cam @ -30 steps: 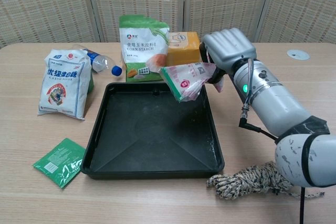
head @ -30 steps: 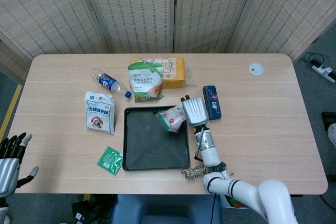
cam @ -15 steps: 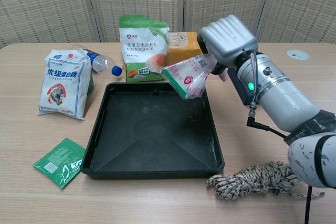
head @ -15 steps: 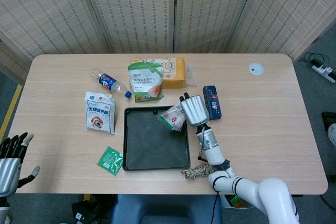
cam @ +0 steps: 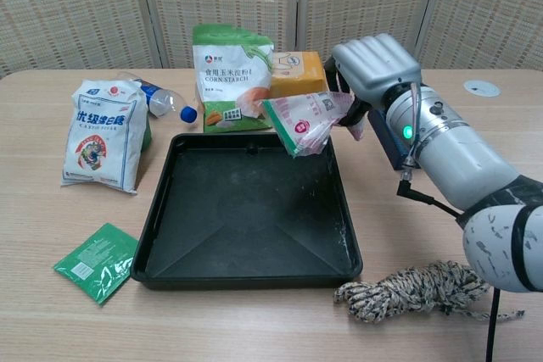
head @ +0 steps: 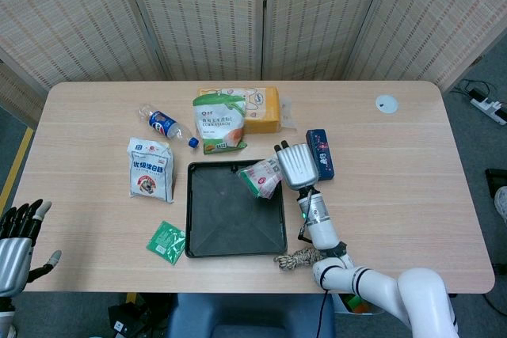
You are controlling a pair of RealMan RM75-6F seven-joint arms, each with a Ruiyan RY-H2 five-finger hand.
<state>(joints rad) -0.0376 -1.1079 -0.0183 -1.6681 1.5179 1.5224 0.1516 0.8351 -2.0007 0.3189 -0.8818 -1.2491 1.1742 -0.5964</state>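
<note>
Your right hand [cam: 377,69] holds the pink packet [cam: 307,121], fingers curled over its upper end and pinching it, so the packet hangs tilted above the tray's [cam: 170,209] far right corner, clear of the tray floor. In the head view the same packet [head: 261,177] sits over that corner with your right hand [head: 295,165] just to its right.

The black tray lies near the table's [head: 396,180] front edge, about midway along it. Behind the tray stands the green starch bag [cam: 232,77], with an orange pack [cam: 299,72] touching it on the right. A bottle [head: 167,127] lies left of the starch bag, and a white sugar bag [cam: 105,133] rests left of the tray. A green sachet [cam: 95,261] lies off the tray's front left corner. A coil of rope [cam: 411,289] lies at the front right corner, under your right forearm. A dark blue box [head: 320,153] lies just right of your hand.

Your left hand [head: 17,231] hangs off the table's front left corner, fingers spread and holding nothing.
</note>
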